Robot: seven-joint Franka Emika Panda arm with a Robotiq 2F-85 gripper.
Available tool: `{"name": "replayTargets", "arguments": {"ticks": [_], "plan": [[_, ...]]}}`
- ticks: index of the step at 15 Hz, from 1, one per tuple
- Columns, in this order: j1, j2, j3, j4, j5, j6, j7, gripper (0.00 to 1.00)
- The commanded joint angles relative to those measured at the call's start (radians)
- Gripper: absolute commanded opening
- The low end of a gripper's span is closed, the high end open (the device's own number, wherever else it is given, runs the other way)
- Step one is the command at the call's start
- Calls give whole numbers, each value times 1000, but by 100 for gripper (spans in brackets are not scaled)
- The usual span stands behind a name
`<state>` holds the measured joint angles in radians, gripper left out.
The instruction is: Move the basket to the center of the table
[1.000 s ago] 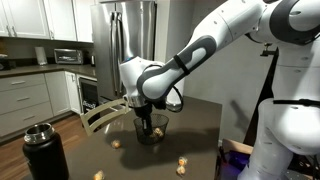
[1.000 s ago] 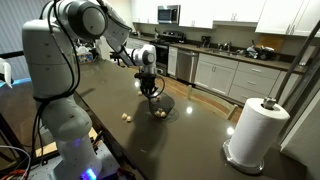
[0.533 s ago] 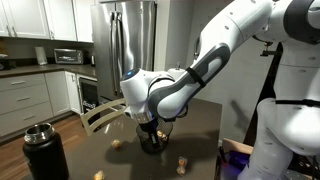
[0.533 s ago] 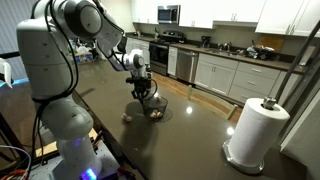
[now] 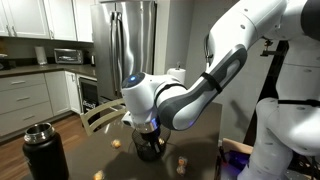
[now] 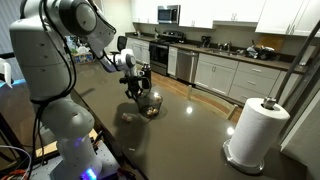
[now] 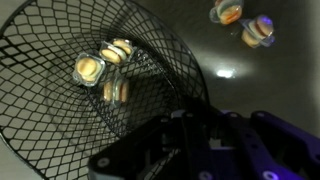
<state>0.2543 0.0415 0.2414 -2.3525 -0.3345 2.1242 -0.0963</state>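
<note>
One basket (image 7: 50, 110) in play: dark wire mesh, a few tan pieces (image 7: 90, 68) sitting in its bottom. Jaws look clamped on its rim. In the wrist view the mesh runs straight into them, though the tips are dark and hard to read. Can't tell if the basket rides just off the counter (image 6: 190, 140) or touches it; low either way.

Loose pieces (image 7: 228, 13) lie on the counter near the basket: in an exterior view, one to its left (image 5: 117, 145) and two near-right (image 5: 183, 160). Thermos (image 5: 45, 152) stands near-left, well apart. Paper towel roll (image 6: 258, 125) is well off to the right.

My read of the step: transport. Grasp done, placement not. In an exterior view the basket (image 6: 152, 106) looks short of the counter's middle, toward the far-left part.

Next move calls for:
- carrying it toward the middle
- keeping it level so the contents don't tip out
- steering clear of the loose pieces
- setting it flat, then releasing
</note>
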Motion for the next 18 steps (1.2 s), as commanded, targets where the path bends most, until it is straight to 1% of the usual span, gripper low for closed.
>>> {"name": "replayTargets", "arguments": {"ticks": [1,7,9,10,11,17,18], "plan": [[8,-58,15,-53,-16,50,-47,6],[12,-80,23,-77,-10,81,-83,6],[8,-84,19,-69,-7,73,-103,6],[7,-85,18,-67,-8,70,-106,24],[7,-85,18,-66,-8,70,-109,33],[5,-97,13,-58,-3,63,-132,70],[4,-99,11,-55,0,61,-136,77]]}}
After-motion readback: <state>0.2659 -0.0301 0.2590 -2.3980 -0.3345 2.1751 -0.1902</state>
